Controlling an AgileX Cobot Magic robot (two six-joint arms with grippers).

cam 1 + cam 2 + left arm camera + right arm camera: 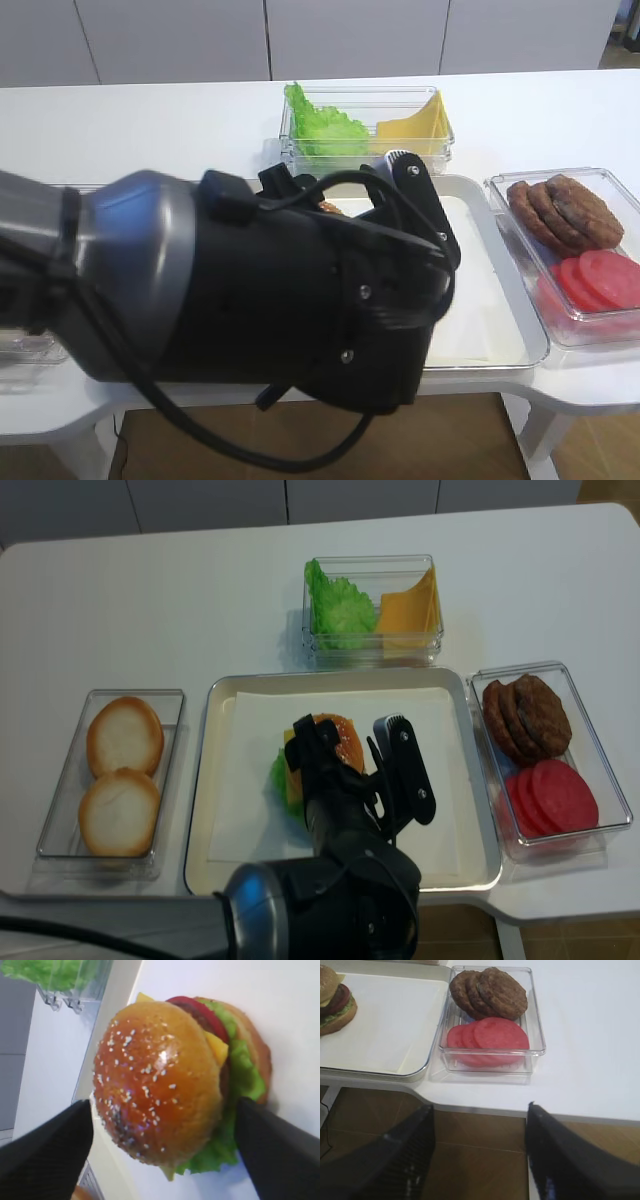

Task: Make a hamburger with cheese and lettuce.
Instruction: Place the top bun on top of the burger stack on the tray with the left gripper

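Observation:
The hamburger (157, 1080) lies on the white paper of the steel tray (455, 810), left of the tray's middle. It has a sesame top bun, with the yellow cheese (217, 1047), a red tomato slice and the frilly green lettuce (242, 1075) showing beneath. My left gripper (162, 1105) is open and straddles the stack, one black finger on each side of the bun with a gap on the left. From above it hangs over the hamburger (338, 742). My right gripper (480, 1150) is open and empty, off the table's front edge above the brown floor.
A clear box holds brown patties (490, 990) and red tomato slices (490, 1035) right of the tray. Behind the tray stands a box with a lettuce heap (340, 605) and yellow slices (410, 605). Pale bun halves (122, 770) sit in a box at the left.

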